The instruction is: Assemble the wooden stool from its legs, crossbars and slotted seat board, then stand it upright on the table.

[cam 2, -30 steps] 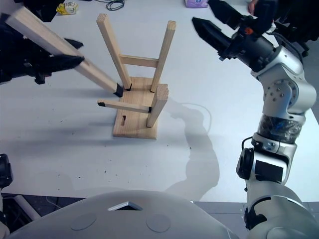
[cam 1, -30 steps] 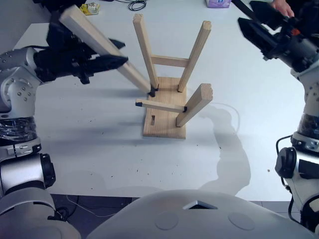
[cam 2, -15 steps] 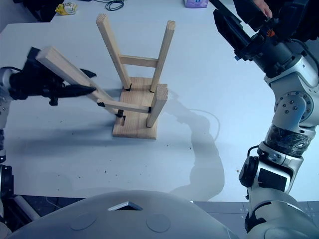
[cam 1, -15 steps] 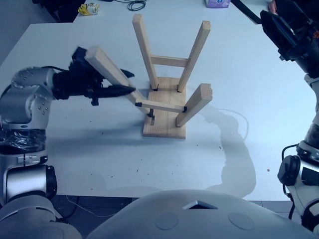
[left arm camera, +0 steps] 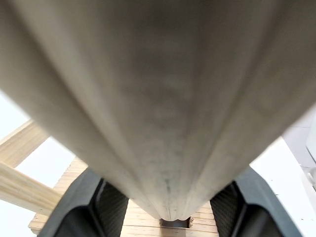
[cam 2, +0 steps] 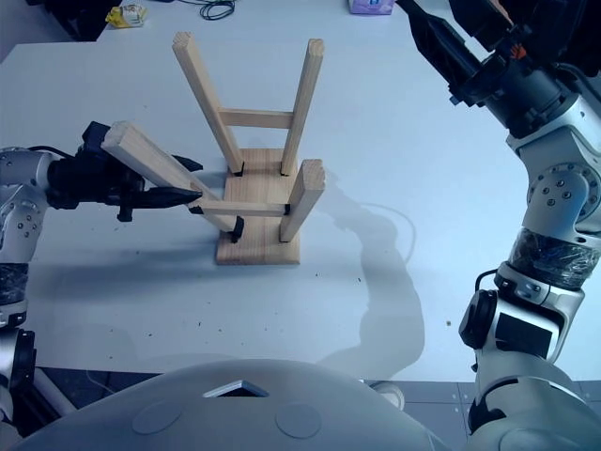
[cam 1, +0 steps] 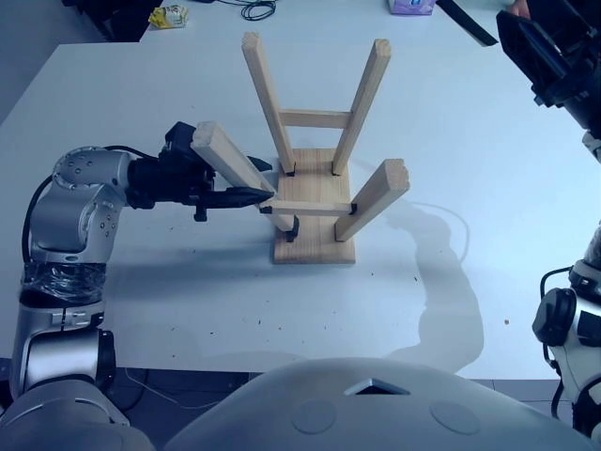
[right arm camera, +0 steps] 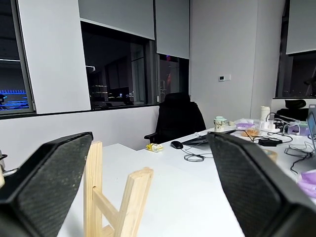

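The left gripper [cam 1: 237, 196] pinches a leg [cam 1: 228, 158] slanting down toward the seat board [cam 1: 315, 251] on a white table [cam 1: 141, 282]. The right gripper [cam 2: 453, 36] has its fingers spread. Dark office windows [right arm camera: 118, 69] are behind.

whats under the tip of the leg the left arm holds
The slotted seat board, with a dark slot right below the tip of the leg. The leg itself hides whether the tip has entered it.
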### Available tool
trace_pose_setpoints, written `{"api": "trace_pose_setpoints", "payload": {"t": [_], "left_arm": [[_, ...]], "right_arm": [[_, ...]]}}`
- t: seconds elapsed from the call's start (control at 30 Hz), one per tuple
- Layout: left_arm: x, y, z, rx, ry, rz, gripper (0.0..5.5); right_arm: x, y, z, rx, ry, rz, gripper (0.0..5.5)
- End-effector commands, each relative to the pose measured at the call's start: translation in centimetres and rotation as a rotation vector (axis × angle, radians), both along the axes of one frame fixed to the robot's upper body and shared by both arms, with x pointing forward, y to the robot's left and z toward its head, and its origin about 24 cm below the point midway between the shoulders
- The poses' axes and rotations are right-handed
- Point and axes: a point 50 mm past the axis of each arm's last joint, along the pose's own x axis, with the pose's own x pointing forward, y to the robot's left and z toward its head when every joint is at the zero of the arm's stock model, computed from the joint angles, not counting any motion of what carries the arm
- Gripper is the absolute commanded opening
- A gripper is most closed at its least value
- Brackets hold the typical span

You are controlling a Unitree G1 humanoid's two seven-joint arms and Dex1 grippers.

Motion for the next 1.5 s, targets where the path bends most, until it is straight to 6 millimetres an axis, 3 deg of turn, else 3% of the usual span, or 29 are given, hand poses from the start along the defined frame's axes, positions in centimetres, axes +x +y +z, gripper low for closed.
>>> {"api": "trace_pose_setpoints", "payload": {"t": [0.03,0.23,0.9,1.3,1.5], "left_arm": [[-0.4,0.8,-0.1,0.043,-0.022,0.05,2.06],[-0.8,1.5,1.1,0.02,-0.048,0.082,2.06],[-3.0,0.6,-2.1,0.015,0.025,0.104,2.06],[-3.6,0.0,-2.4,0.091,-0.006,0.029,2.06],[-3.5,-0.7,-1.9,0.011,-0.023,0.064,2.06]], "right_arm": [[0.4,0.0,0.7,-0.026,-0.024,-0.007,4.28],[0.3,-0.5,0.5,-0.03,-0.014,-0.029,4.28],[1.4,-0.5,1.2,-0.05,-0.006,-0.012,4.28],[1.1,-0.3,0.6,-0.054,0.002,-0.015,4.28],[0.8,-0.1,0.1,-0.038,0.008,-0.021,4.28]]}}
